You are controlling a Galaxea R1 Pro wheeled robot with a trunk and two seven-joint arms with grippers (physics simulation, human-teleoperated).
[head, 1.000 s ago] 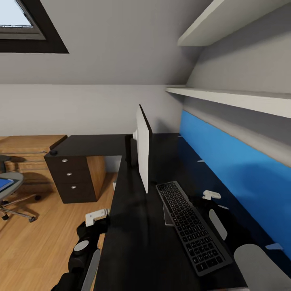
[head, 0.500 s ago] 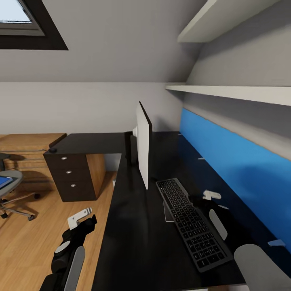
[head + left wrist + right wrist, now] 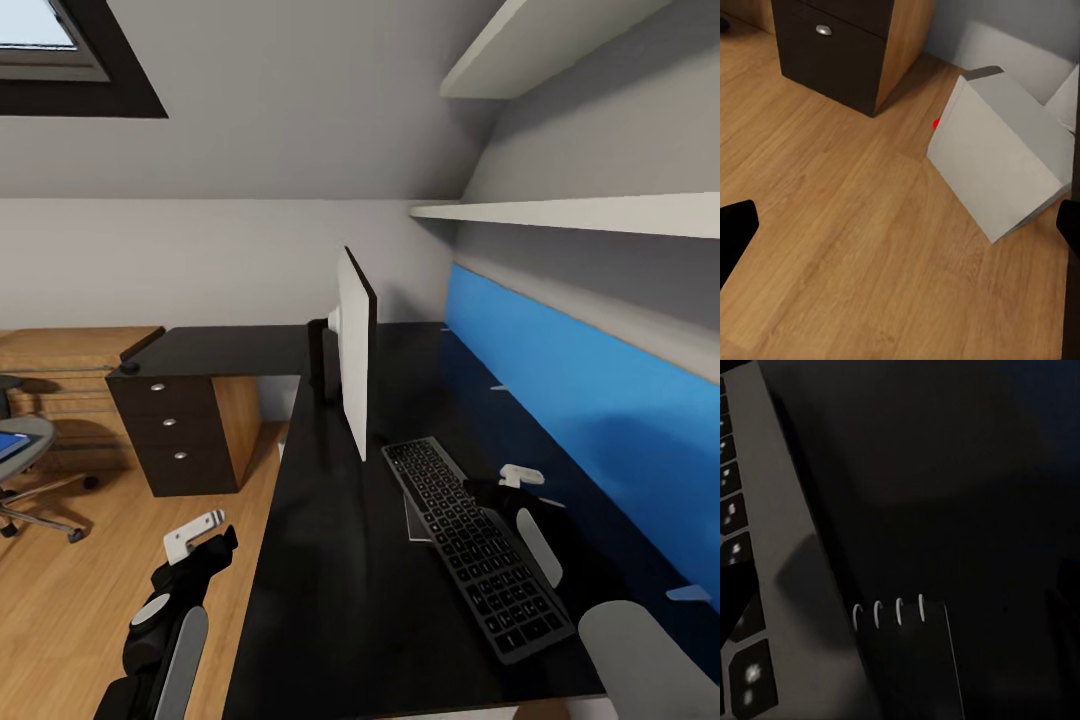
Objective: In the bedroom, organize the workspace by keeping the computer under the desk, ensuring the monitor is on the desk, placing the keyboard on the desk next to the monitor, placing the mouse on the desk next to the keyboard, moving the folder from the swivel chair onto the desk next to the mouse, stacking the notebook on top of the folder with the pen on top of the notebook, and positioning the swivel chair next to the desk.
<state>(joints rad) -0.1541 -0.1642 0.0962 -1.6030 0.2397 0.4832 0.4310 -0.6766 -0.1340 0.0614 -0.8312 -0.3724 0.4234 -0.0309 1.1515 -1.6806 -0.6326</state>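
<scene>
On the black desk (image 3: 330,600) the monitor (image 3: 354,370) stands edge-on, and the keyboard (image 3: 475,545) lies beside it. The black notebook (image 3: 412,522) pokes out from under the keyboard's edge. Its spiral rings show in the right wrist view, where the notebook (image 3: 916,667) lies next to the keyboard (image 3: 765,585). My right gripper (image 3: 515,482) hovers open just over that spot. The mouse (image 3: 130,368) sits on the desk's far left corner. At the far left, the swivel chair (image 3: 25,470) holds the blue folder (image 3: 8,445). Off the desk's edge, my left gripper (image 3: 195,535) hangs open over the floor near the computer (image 3: 1005,157). The pen is out of view.
A drawer unit (image 3: 175,430) with silver knobs stands under the desk's left wing, with an oak chest (image 3: 70,370) behind it. A blue panel (image 3: 560,410) and white shelves (image 3: 580,215) line the wall on the right. Wooden floor (image 3: 90,580) lies open to the left.
My left arm has swung left, away from the desk's edge, and lowered. The right gripper stays over the keyboard and notebook. The head view has shifted slightly.
</scene>
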